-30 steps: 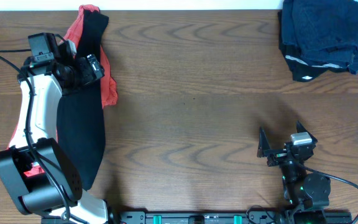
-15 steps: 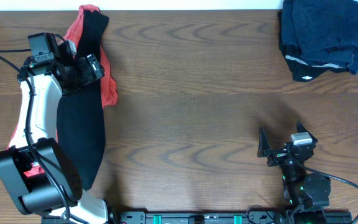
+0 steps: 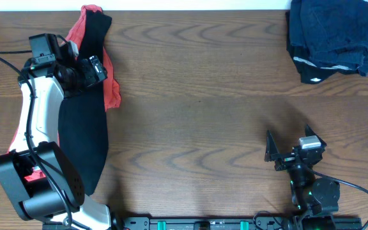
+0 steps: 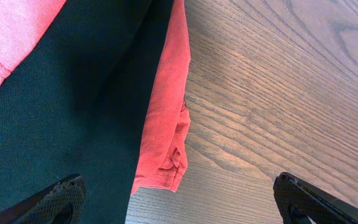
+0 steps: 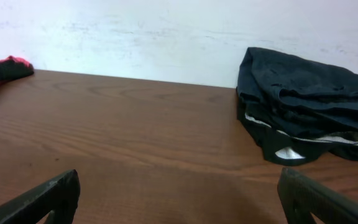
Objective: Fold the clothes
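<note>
Nothing has moved since a second ago: my left gripper (image 4: 180,200) hangs spread wide, holding nothing, over the long black garment (image 3: 82,137) and coral-red shirt (image 4: 166,124); right gripper (image 5: 179,199) likewise spread, empty, folded navy pile (image 3: 331,38) beyond it

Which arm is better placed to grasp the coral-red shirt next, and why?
Left. The left end effector, open, hangs directly above the coral-red shirt and black garment; the right end effector, also open, sits far across the table from both.
</note>
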Motion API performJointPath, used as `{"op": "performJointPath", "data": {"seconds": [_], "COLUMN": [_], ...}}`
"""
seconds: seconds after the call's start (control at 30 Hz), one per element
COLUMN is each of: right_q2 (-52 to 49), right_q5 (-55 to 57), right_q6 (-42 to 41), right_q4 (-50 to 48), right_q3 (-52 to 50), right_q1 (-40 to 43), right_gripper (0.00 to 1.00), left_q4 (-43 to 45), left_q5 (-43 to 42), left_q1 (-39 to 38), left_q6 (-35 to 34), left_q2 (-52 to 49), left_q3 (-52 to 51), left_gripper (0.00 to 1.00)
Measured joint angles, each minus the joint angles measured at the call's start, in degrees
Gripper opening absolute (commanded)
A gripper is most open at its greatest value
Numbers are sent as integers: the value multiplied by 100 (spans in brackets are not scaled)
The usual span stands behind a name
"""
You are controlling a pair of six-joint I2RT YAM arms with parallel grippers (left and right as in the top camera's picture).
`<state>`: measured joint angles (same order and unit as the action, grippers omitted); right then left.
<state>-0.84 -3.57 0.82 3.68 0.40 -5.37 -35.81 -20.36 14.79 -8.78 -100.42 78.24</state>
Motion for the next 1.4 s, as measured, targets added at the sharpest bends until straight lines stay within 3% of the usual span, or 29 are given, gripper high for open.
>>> {"op": "performJointPath", "data": {"seconds": [0.33, 0.63, 0.8, 1.1, 1.4], "right_q2": [0, 0, 0, 0, 0], "right_q5": [0, 0, 0, -2, 0], "right_q6": [0, -2, -2, -2, -15], "right_q4": [0, 0, 0, 2, 2], "right_q3": [0, 0, 0, 0, 0], "right_q1": [0, 0, 0, 0, 0], "right_gripper": [99, 99, 99, 99, 99], "left_q4": [90, 1996, 2717, 3003, 4280], "left_q5": [15, 28, 127, 474, 647], "left_q1": [-9, -614, -837, -813, -813], "left_q6": [0, 243, 332, 411, 433], "left_q2": [0, 505, 1530, 3842, 5995], "left_q3": [-15, -960, -1963, -4089, -6024], "left_gripper": [98, 98, 98, 98, 98]}}
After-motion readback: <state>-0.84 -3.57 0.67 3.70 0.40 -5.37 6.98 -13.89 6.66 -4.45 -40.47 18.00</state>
